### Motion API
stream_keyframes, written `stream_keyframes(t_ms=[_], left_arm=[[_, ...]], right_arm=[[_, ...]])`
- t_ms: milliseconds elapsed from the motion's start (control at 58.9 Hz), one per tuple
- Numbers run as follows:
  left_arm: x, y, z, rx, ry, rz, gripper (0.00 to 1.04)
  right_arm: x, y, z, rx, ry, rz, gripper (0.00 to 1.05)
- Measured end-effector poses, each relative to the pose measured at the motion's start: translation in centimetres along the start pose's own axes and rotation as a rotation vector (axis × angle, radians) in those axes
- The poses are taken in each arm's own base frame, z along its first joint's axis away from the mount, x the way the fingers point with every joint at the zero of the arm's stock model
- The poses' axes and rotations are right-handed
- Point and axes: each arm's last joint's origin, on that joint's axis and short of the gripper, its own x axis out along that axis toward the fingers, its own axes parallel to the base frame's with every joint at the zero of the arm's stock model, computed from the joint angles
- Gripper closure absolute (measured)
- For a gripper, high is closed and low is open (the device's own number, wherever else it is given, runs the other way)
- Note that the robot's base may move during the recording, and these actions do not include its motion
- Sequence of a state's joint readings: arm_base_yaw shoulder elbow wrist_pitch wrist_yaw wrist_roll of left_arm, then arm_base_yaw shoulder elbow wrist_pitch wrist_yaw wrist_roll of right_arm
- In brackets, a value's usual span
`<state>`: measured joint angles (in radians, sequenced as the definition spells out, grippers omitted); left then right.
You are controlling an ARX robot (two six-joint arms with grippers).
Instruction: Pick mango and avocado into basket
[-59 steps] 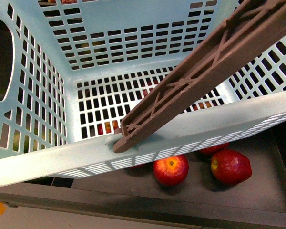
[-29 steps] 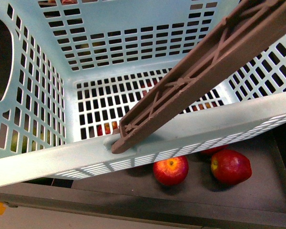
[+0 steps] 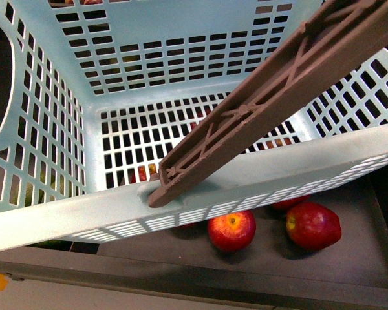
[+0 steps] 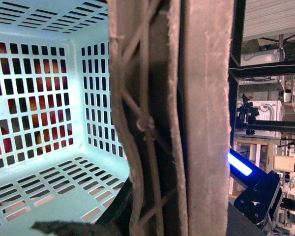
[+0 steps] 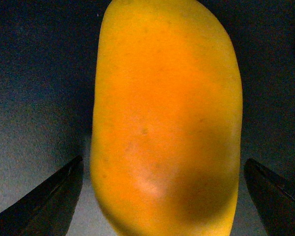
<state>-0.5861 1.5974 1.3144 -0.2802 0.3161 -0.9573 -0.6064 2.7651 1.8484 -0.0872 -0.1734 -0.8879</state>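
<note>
Between right gripper (image 5: 162, 164) jaws: mango (image 5: 164, 108), smooth, elongated, yellow-orange.

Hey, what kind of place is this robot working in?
Probably a mock grocery produce section inside a lab: a slotted plastic shopping basket, loose red apples on a dark shelf beneath it, and workshop racks and equipment behind, in the left wrist view.

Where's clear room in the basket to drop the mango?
The basket's slotted floor is bare all over. The widest way in is between the left wall and the brown handle. The handle slants across the right side from the near rim, so that side is tight. Below the near wall, red apples lie on the dark shelf.
</note>
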Motion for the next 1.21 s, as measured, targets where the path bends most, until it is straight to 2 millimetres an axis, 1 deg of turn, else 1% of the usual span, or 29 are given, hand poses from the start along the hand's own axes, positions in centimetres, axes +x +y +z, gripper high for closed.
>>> stream_keyframes(t_ms=[119,322,424,509,526,577,611,679,764,866,933,984,1001,1035,1052,1086,1137,1171,1188,1205], left_arm=[[0.0,0.0,0.0,0.000,0.000,0.000,0.89],[0.0,0.0,0.0,0.000,0.000,0.000,0.89],[0.0,0.0,0.0,0.000,-0.001,0.000,0.89],[0.0,0.0,0.0,0.000,0.000,0.000,0.89],[0.0,0.0,0.0,0.000,0.000,0.000,0.89],[0.0,0.0,0.0,0.000,0.000,0.000,0.89],[0.0,0.0,0.0,0.000,0.000,0.000,0.89],[0.0,0.0,0.0,0.000,0.000,0.000,0.89],[0.0,0.0,0.0,0.000,0.000,0.000,0.89],[0.0,0.0,0.0,0.000,0.000,0.000,0.89],[0.0,0.0,0.0,0.001,-0.001,0.000,0.89],[0.0,0.0,0.0,0.000,-0.001,0.000,0.89],[0.0,0.0,0.0,0.000,0.000,0.000,0.89],[0.0,0.0,0.0,0.000,0.000,0.000,0.89],[0.0,0.0,0.0,0.000,0.000,0.000,0.89],[0.0,0.0,0.0,0.000,0.000,0.000,0.89],[0.0,0.0,0.0,0.000,0.000,0.000,0.89],[0.0,0.0,0.0,0.000,0.000,0.000,0.89],[0.0,0.0,0.0,0.000,0.000,0.000,0.89],[0.0,0.0,0.0,0.000,0.000,0.000,0.89]], right_arm=[[0.5,0.3,0.0,0.005,0.004,0.008,0.09],[0.8,0.0,0.6,0.023,-0.006,-0.010,0.09],[1.0,0.2,0.8,0.027,-0.007,-0.006,0.09],[1.0,0.2,0.7,0.031,-0.006,-0.001,0.24],[1.0,0.3,0.7,0.031,-0.006,0.000,0.26],[1.1,0.3,0.6,0.039,-0.008,0.000,0.36],[1.1,0.4,0.5,0.049,-0.014,0.002,0.41],[0.8,0.4,0.2,0.073,-0.025,0.002,0.44],[0.4,0.6,-0.2,0.093,-0.038,0.006,0.44],[-0.6,0.8,-0.8,0.132,-0.069,0.019,0.44],[-2.8,0.8,-1.1,0.176,-0.132,0.019,0.44],[-4.0,0.7,-1.1,0.194,-0.164,0.017,0.44],[-4.9,0.6,-1.0,0.200,-0.188,0.016,0.44],[-5.9,0.5,-1.0,0.212,-0.213,0.014,0.44],[-7.0,0.4,-0.9,0.221,-0.240,0.011,0.44],[-8.1,0.3,-0.8,0.236,-0.267,0.008,0.44],[-11.7,0.2,-0.6,0.259,-0.345,0.000,0.44],[-12.9,0.2,-0.6,0.272,-0.370,-0.002,0.44],[-14.1,0.2,-0.6,0.279,-0.391,-0.006,0.44],[-14.7,0.3,-0.7,0.286,-0.405,-0.002,0.44]])
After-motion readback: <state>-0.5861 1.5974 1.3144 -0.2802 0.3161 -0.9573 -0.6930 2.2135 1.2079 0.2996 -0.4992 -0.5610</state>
